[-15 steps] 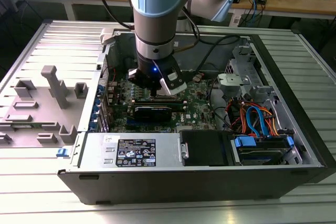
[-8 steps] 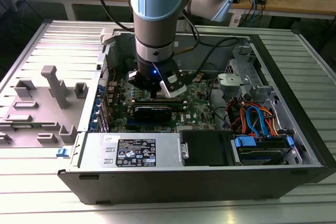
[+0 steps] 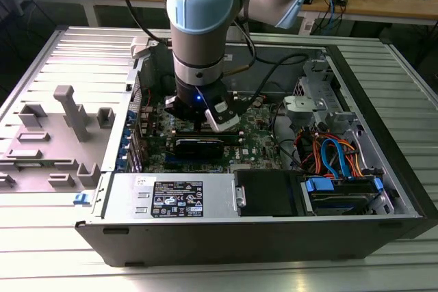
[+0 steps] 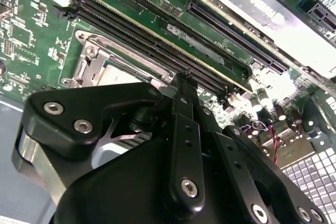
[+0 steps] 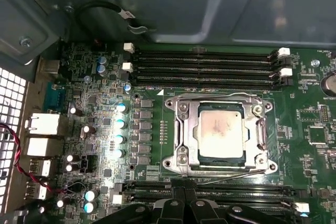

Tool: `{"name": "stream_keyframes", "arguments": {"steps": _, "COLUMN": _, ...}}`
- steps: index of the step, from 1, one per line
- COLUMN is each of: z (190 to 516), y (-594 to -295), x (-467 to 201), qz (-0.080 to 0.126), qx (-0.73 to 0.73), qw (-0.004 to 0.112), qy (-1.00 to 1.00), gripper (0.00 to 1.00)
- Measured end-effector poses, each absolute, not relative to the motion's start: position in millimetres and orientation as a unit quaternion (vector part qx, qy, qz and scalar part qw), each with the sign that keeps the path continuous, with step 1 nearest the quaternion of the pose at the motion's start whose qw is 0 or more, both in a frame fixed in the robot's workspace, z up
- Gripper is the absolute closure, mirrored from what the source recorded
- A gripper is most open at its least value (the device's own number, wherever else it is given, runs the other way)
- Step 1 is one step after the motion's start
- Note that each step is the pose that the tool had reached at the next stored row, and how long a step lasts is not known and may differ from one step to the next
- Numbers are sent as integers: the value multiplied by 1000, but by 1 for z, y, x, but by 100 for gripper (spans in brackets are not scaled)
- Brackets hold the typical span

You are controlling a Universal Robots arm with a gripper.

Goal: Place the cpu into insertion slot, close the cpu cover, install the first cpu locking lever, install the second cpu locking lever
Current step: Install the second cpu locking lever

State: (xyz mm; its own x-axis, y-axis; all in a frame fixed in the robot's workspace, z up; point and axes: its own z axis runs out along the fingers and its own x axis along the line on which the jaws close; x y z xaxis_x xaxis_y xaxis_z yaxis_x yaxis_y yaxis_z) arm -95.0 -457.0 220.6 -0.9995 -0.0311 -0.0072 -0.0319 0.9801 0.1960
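Silver-grey square cpu point(image 5: 221, 131) seated under thin silvery metal cpu cover point(image 5: 184, 129), just beyond black pincer point(image 5: 181, 203); pincer shut on nothing.

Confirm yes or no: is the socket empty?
No. In the first wrist view the cpu sits in the socket, framed by the cover.

1. Open PC case point(image 3: 404, 189) lies on its side on a ribbed metal table point(image 3: 219, 275).
2. Robot arm point(image 3: 202, 25) reaches down into the case, over the green motherboard point(image 3: 256, 138).
3. Gripper point(image 3: 200, 126) sits low, just above the board.
4. Grey parts holder stands at the exterior view's left.
5. Blue/orange cables point(image 3: 332, 155) bunch at the exterior view's right.
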Motion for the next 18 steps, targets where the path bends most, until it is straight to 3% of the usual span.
{"name": "stream_keyframes", "arguments": {"steps": 10, "z": 213, "y": -456, "x": -101, "qz": 116, "qx": -16, "qw": 2, "qy": 993, "gripper": 89}}
{"name": "stream_keyframes", "arguments": {"steps": 18, "z": 208, "y": -455, "x": -103, "qz": 117, "qx": -16, "qw": 2, "qy": 993, "gripper": 89}}
